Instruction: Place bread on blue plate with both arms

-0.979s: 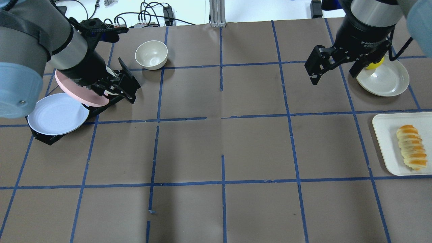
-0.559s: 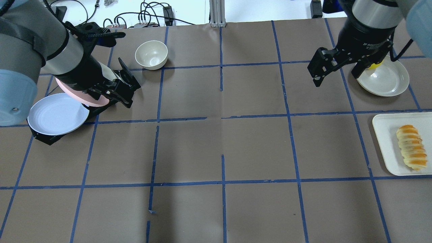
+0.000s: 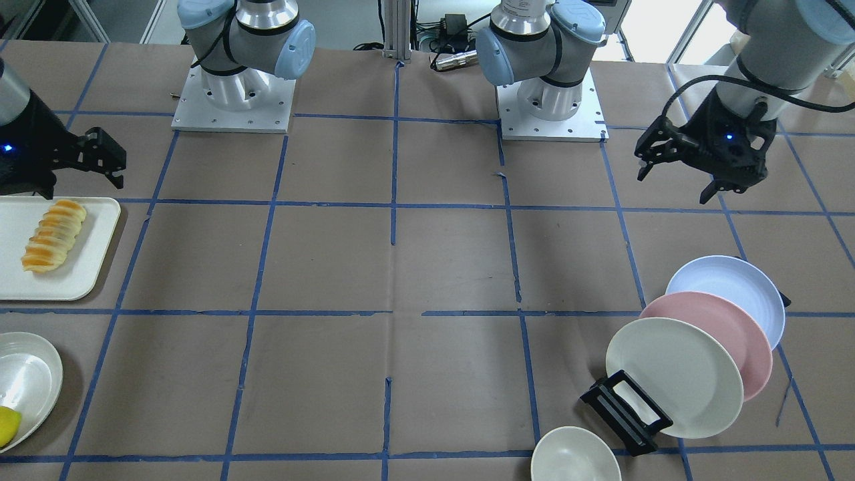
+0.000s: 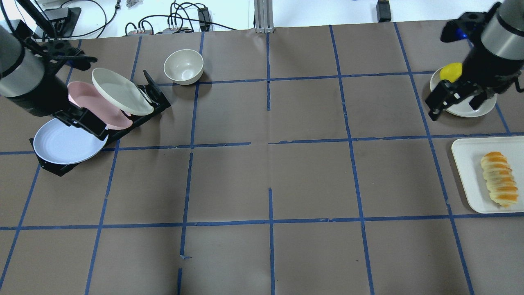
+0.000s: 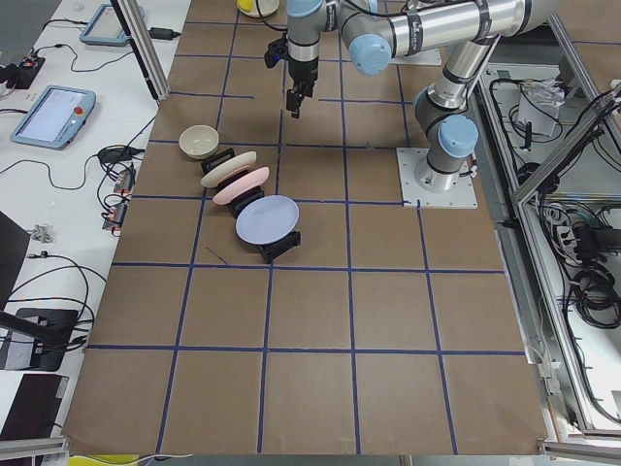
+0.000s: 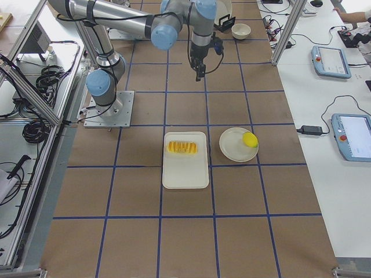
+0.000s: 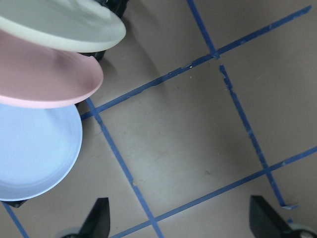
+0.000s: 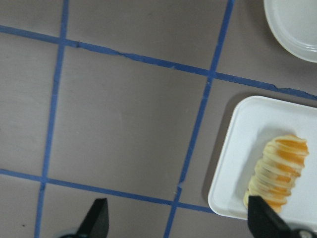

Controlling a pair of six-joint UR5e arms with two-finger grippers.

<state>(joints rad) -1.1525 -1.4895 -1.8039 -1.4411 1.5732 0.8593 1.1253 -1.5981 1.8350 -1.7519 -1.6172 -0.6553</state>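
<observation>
The ridged loaf of orange-and-yellow striped bread point(image 4: 500, 179) lay flat on a white tray point(image 4: 466, 164); the round pale-blue plate point(image 4: 65, 141) leaned in the end slot of a black rack point(image 4: 51, 168).

A ridged loaf striped golden-orange and pale yellow point(image 3: 55, 235) lies on a white rectangular tray point(image 3: 90, 264) at nine o'clock, with the black right gripper point(image 3: 80, 188) spread-jawed at ten. At four o'clock a black wire rack point(image 3: 624, 414) holds a round lavender-blue plate point(image 3: 738, 286), a pink plate point(image 3: 725, 329) and a cream plate point(image 3: 671, 374), all leaning. The black left gripper point(image 3: 673, 186) hangs spread-jawed at two.
</observation>
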